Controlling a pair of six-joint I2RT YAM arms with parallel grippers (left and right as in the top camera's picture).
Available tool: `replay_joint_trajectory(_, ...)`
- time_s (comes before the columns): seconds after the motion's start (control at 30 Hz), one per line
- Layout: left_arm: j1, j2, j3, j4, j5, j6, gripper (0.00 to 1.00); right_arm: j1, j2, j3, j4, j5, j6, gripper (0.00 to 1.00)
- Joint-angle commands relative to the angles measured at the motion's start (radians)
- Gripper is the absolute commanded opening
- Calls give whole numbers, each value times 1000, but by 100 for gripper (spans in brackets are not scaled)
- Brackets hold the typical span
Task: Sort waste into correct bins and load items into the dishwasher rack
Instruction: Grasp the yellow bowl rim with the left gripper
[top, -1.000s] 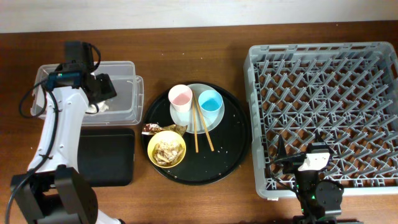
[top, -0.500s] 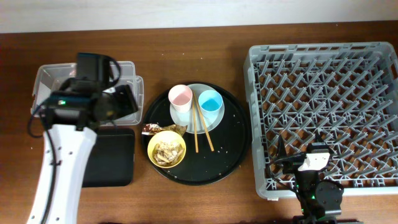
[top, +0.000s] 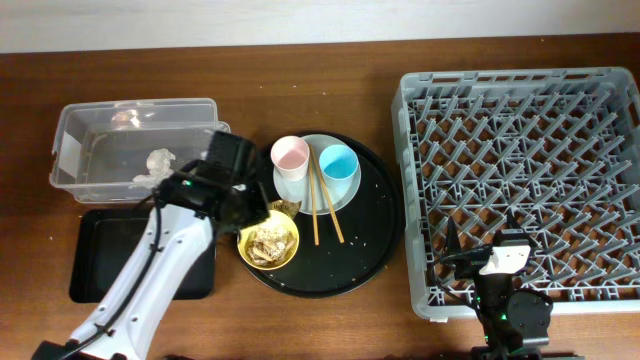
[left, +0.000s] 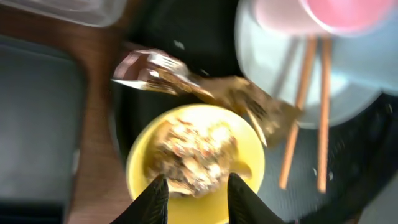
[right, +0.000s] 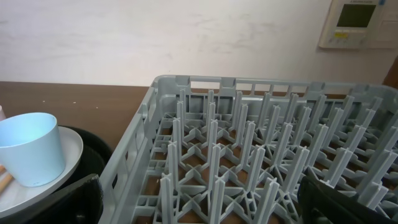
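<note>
My left gripper (top: 255, 212) (left: 198, 194) is open and empty, just above the yellow bowl (top: 268, 243) (left: 249, 171) of beige food scraps (left: 196, 149). The brown-gold wrapper (top: 287, 208) (left: 205, 87) lies beside the bowl's far rim. The pink cup (top: 290, 155), light blue cup (top: 338, 162) (right: 31, 149) and chopsticks (top: 318, 200) (left: 305, 106) rest on the pale plate (top: 345, 192) (left: 267, 50). A white tissue (top: 160, 160) lies in the clear tub (top: 70, 150). My right gripper (top: 482, 238) (right: 202, 205) is open over the grey rack (top: 520, 130) (right: 249, 143).
The flat black tray (top: 100, 255) (left: 31, 124) lies in front of the clear tub. The large round black tray (top: 370, 250) holds the dishes and scattered white crumbs. The rack fills the right side of the table.
My left arm has swung from over the clear tub to the right and forward, and its gripper now hangs over the yellow bowl. The right arm has not moved.
</note>
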Motion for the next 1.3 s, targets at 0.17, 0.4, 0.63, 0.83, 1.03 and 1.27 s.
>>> replay_joint_trajectory(0.17, -204, 26, -10, 32, -34, 87, 32, 6, -6, -7, -4, 12, 1, 98)
replay_joint_trajectory(0.4, -302, 153, -10, 106, -89, 87, 32, 6, -6, -7, -4, 12, 2, 98)
replay_joint_trajectory(0.63, -301, 243, -10, 127, -140, 87, 32, 6, -6, -7, -4, 12, 1, 98)
replay_joint_trajectory(0.83, -302, 263, -10, 153, -169, 84, 31, 6, -6, -7, -4, 12, 1, 98)
replay_joint_trajectory(1.03, -302, 305, -10, 153, -166, 80, 29, 6, -6, -7, -4, 12, 1, 98)
replay_joint_trajectory(1.27, -301, 313, -6, 158, -166, 80, 8, 6, -6, -7, -4, 12, 1, 98)
